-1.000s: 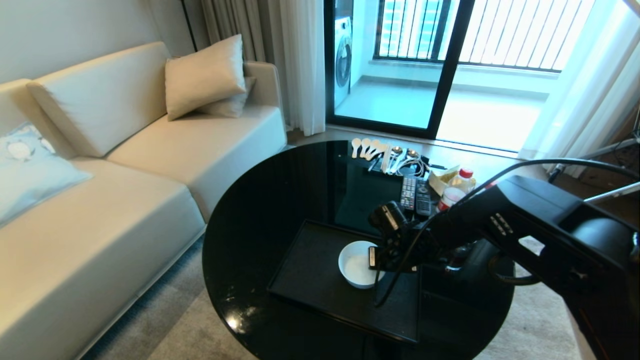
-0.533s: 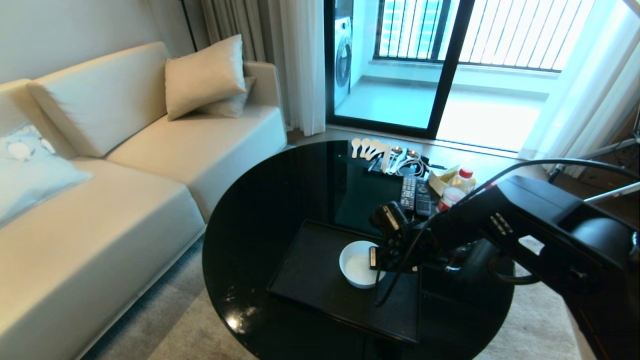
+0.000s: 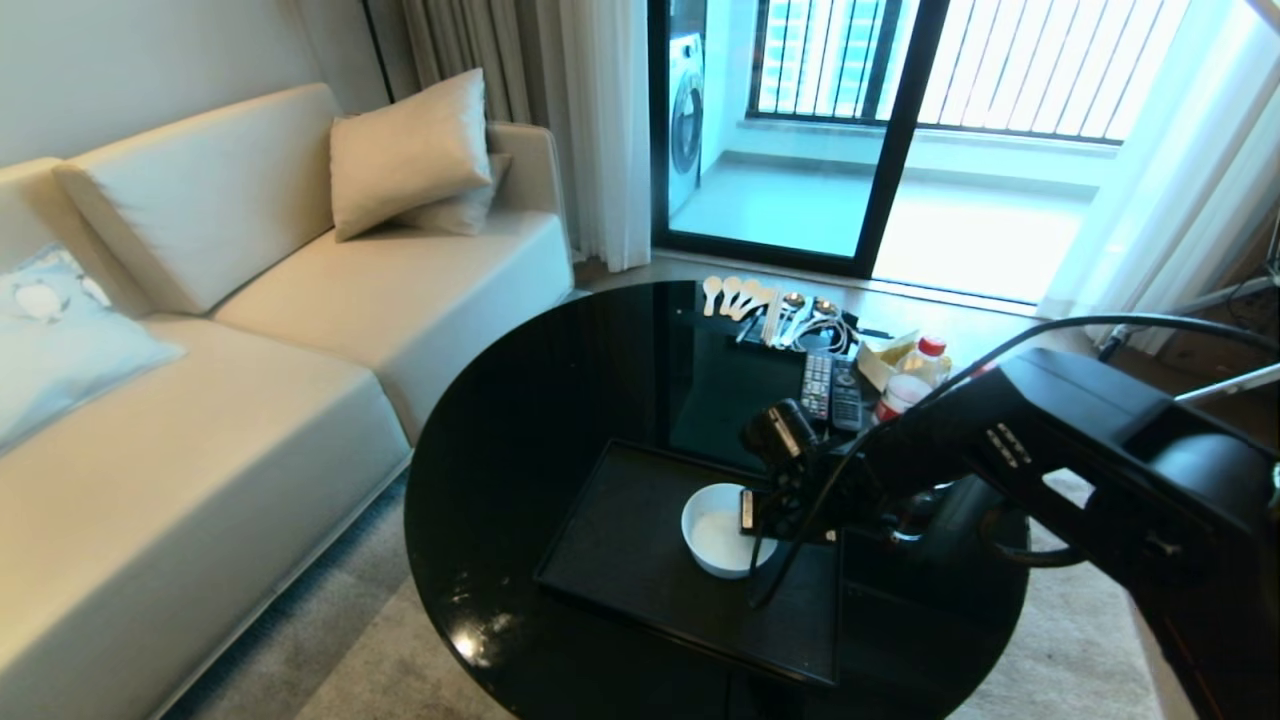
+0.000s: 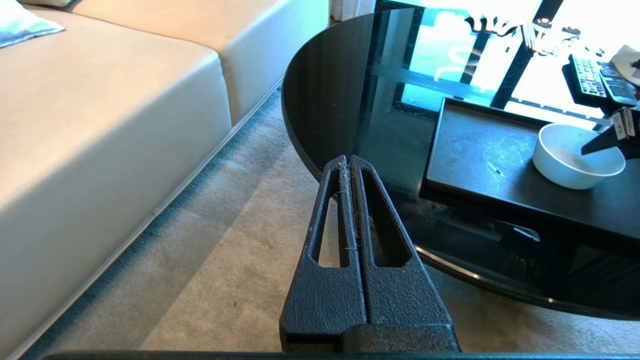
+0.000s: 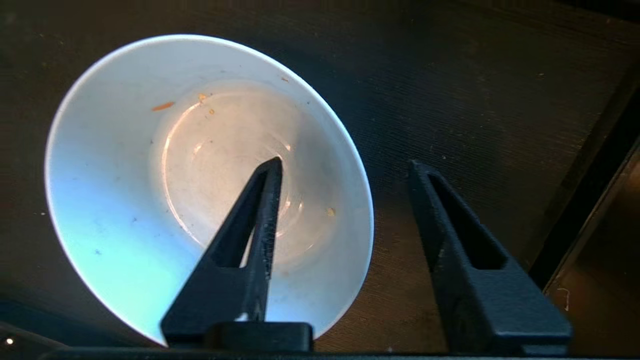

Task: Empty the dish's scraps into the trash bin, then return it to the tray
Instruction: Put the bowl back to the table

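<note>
Right tool (image 5: 345, 167) is spread, one finger inside the dish (image 5: 125, 200), the other outside its wall, gripping nothing. Dish sits upright on the tray (image 3: 620, 540), w/ only tiny orange flecks of the scraps (image 5: 163, 106) inside. Judging by that, dumping is done & this is the release step. Next: lift the tool straight up w/o catching the rim, then pull back. Left tool (image 4: 349, 165) is pressed together, parked off the surface (image 4: 340, 80) edge over carpet. Right wrist view shows flecks & finger gap; head view doesn't. Trash bin isn't in any view.
</note>
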Controlling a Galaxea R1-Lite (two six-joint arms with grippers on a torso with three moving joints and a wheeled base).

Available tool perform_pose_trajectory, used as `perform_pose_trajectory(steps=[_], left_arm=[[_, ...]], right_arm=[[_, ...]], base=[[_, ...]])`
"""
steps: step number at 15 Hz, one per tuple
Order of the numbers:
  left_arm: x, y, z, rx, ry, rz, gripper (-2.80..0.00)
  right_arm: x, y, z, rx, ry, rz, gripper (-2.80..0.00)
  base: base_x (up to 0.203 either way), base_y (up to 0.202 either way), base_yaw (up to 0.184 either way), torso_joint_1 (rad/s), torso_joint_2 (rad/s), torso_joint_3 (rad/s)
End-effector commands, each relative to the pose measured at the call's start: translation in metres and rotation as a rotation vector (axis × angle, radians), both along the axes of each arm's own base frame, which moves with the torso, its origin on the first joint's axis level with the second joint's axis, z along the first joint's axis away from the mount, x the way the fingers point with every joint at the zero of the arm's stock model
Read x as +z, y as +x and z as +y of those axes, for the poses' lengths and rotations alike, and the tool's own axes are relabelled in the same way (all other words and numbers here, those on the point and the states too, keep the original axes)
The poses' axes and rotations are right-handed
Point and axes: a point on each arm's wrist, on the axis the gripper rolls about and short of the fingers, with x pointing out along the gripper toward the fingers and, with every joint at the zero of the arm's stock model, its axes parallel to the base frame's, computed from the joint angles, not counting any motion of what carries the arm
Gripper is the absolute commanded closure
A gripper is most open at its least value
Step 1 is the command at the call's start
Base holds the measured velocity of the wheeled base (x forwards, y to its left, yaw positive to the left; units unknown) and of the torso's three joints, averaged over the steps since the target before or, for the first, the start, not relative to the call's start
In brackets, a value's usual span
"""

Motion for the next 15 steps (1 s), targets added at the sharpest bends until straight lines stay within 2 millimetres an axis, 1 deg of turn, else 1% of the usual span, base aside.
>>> perform_pose_trajectory(steps=[1, 4, 6, 8, 12, 15], left_arm=[[0.0, 0.0, 0.0, 0.0, 0.0, -0.001, 0.0], [0.0, 0.0, 0.0, 0.0, 0.0, -0.001, 0.0], [0.0, 0.0, 0.0, 0.0, 0.0, -0.001, 0.0], [0.0, 0.0, 0.0, 0.0, 0.0, -0.001, 0.0], [0.0, 0.0, 0.0, 0.0, 0.0, -0.001, 0.0], [0.0, 0.0, 0.0, 0.0, 0.0, -0.001, 0.0]], right_arm=[[0.01, -0.001, 0.001, -0.003, 0.014, -0.022, -2.8], [0.033, -0.002, -0.001, -0.003, 0.035, -0.069, -2.8], [0.057, -0.008, -0.005, -0.003, 0.055, -0.11, -2.8], [0.081, -0.018, -0.013, -0.006, 0.072, -0.144, -2.8], [0.13, -0.049, -0.034, -0.012, 0.11, -0.217, -2.8], [0.155, -0.077, -0.057, -0.003, 0.103, -0.264, -2.8]], base=[[0.0, 0.0, 0.0, 0.0, 0.0, 0.0], [0.0, 0.0, 0.0, 0.0, 0.0, 0.0], [0.0, 0.0, 0.0, 0.0, 0.0, 0.0], [0.0, 0.0, 0.0, 0.0, 0.0, 0.0], [0.0, 0.0, 0.0, 0.0, 0.0, 0.0], [0.0, 0.0, 0.0, 0.0, 0.0, 0.0]])
